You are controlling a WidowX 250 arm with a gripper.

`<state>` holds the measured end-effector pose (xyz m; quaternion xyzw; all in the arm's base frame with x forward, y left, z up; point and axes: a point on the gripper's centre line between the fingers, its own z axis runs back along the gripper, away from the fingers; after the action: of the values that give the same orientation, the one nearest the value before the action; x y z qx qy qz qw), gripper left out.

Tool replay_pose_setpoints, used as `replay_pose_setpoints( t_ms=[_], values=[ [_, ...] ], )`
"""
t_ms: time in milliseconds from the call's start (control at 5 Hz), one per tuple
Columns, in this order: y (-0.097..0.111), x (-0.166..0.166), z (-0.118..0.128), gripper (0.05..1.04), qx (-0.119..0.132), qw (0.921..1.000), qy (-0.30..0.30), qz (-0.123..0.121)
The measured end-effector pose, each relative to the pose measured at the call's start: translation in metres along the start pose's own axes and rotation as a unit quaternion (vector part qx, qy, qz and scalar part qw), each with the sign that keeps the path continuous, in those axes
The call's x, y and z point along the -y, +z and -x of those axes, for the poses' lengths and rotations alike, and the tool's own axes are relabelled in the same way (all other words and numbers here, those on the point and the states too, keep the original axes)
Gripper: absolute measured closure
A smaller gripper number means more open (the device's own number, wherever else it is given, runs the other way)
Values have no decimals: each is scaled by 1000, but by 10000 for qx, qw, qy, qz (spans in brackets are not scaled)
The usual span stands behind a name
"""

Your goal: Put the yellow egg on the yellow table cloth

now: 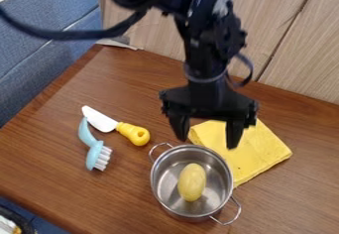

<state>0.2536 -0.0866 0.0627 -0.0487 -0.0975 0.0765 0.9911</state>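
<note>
The egg is coloured yellow; the cloth is coloured a brighter yellow. The pot is finished in silver. The knife is divided into white blade and yellow handle, the brush into light blue body and white bristles. The table is patterned with brown wood grain, the panels with paler grain. Black is borne by the gripper.
</note>
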Motion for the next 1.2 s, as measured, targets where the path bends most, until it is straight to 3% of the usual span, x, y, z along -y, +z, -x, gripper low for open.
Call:
replay_pose_setpoints(
  t_ms=[200,400,800,1000,1200],
  values=[
    [-13,0,17,84,-253,9996,-107,-100],
    [-30,-4,31,84,-374,9993,-28,-47],
    [-67,-23,39,124,-638,9975,105,-277],
    [-69,-24,34,371,-570,9976,120,-366],
    [-69,-20,37,412,-551,9976,13,-418]
  ],
)
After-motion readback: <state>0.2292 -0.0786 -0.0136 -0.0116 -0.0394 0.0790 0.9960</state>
